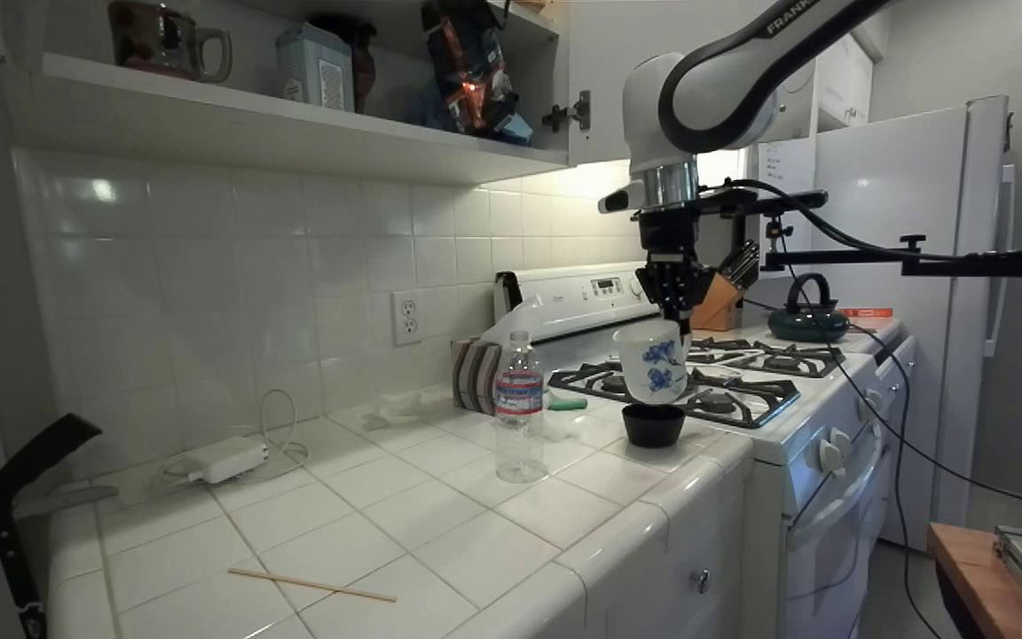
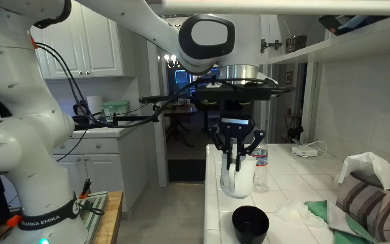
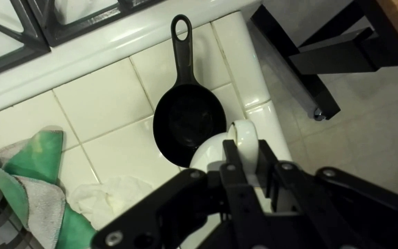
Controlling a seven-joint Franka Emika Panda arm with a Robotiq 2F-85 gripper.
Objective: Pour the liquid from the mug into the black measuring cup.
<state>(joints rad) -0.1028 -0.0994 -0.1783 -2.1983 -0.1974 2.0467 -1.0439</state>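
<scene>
The white mug with blue flowers (image 1: 648,364) hangs in the air, close to upright with a slight tilt. It also shows in an exterior view (image 2: 248,178) and partly in the wrist view (image 3: 207,152). My gripper (image 3: 244,148) is shut on the mug's handle, one finger on each side; it also shows in an exterior view (image 2: 233,164). The black measuring cup (image 3: 188,117) stands on the tiled counter just below the mug, its handle towards the stove. It shows in both exterior views (image 1: 653,428) (image 2: 250,225). The mug's inside is hidden.
A clear plastic bottle (image 1: 520,448) stands on the counter beyond the cup. A striped tissue box (image 2: 367,206), a green cloth (image 3: 36,162) and crumpled plastic (image 3: 112,197) lie near the wall side. The stove (image 1: 742,399) adjoins the counter. An open shelf (image 1: 298,115) hangs above.
</scene>
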